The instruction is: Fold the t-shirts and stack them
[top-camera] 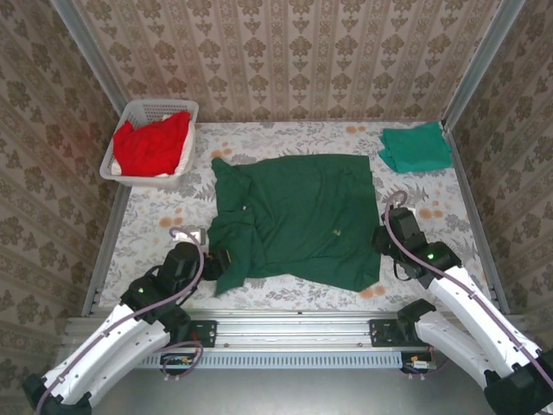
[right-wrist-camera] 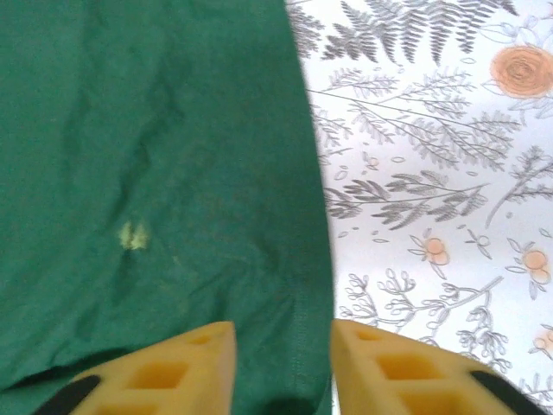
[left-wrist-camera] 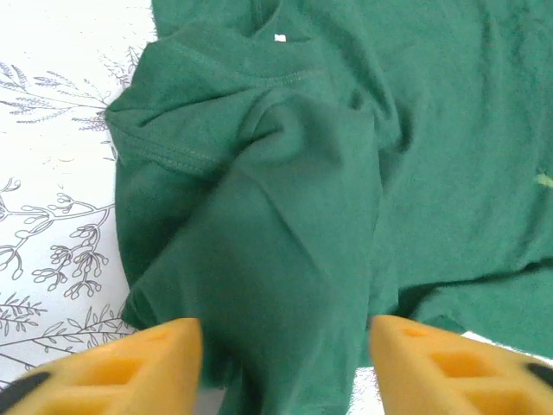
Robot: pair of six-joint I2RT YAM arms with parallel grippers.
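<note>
1. the left fingers [left-wrist-camera: 155,359], with yellow pads, sit closest to the left wrist camera, at 7 and 5 o'clock of that view. they are spread wide and released. a bunched fold of the dark green t-shirt [left-wrist-camera: 285,225] rises between them and is not pinched.
2. the right fingers [right-wrist-camera: 181,363] sit at 6 o'clock of the right wrist view. they are parted and released, and they straddle the shirt's side hem. one pad is over the cloth, the other by the edge where the cloth meets the flowered tabletop [right-wrist-camera: 432,173].
3. from above, the dark green t-shirt lies spread across the middle of the tabletop, mostly flat, with its collar toward 9 o'clock.
4. the shirt's corner at 7 o'clock is rumpled and folded over on itself, and the left fingers are at that corner. the right fingers are at the shirt's 4 o'clock edge.
5. a small white tag [left-wrist-camera: 279,37] shows at the collar, and a pale speck [right-wrist-camera: 131,235] marks the shirt's front.
6. a teal t-shirt [top-camera: 416,147] lies folded at 2 o'clock on the tabletop, near the dark shirt's far corner.
7. a white basket [top-camera: 130,111] stands at 10 o'clock, at the far left corner, with red t-shirts [top-camera: 151,143] heaped inside it.
</note>
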